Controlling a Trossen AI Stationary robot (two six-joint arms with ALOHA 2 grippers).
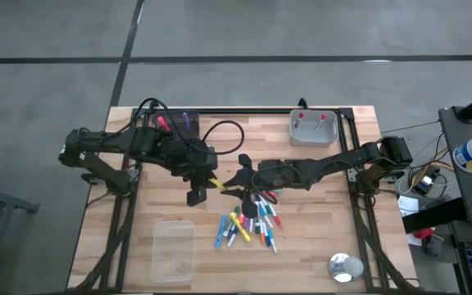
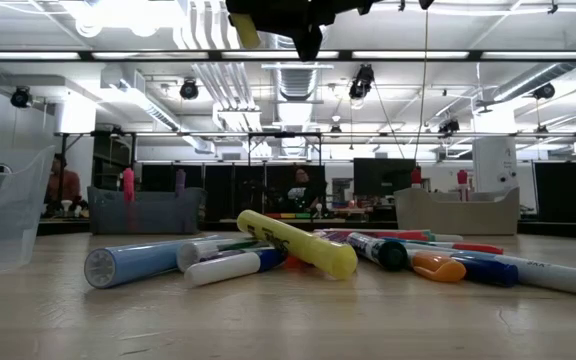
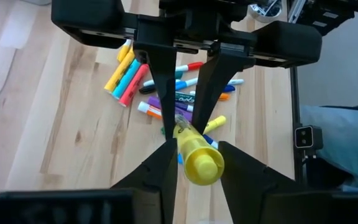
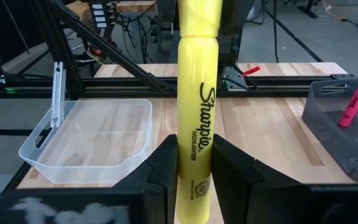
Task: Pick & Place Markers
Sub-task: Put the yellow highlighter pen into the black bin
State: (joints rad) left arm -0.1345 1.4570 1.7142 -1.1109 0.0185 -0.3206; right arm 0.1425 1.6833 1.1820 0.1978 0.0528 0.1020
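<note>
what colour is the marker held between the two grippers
Yellow; the highlighter shows best in the right wrist view.

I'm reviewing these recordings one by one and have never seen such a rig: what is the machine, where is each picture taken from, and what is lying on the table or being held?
Two dark robot arms work at a wooden table. One camera looks straight down, one sits at table-top level, and one rides on each wrist. A pile of short coloured marker pens lies mid-table, beside a clear plastic tub; two grey bins stand at the back. Both hands meet above the pile on one yellow Sharpie highlighter: the left hand grips one end, and the right hand is shut on its barrel.
</note>
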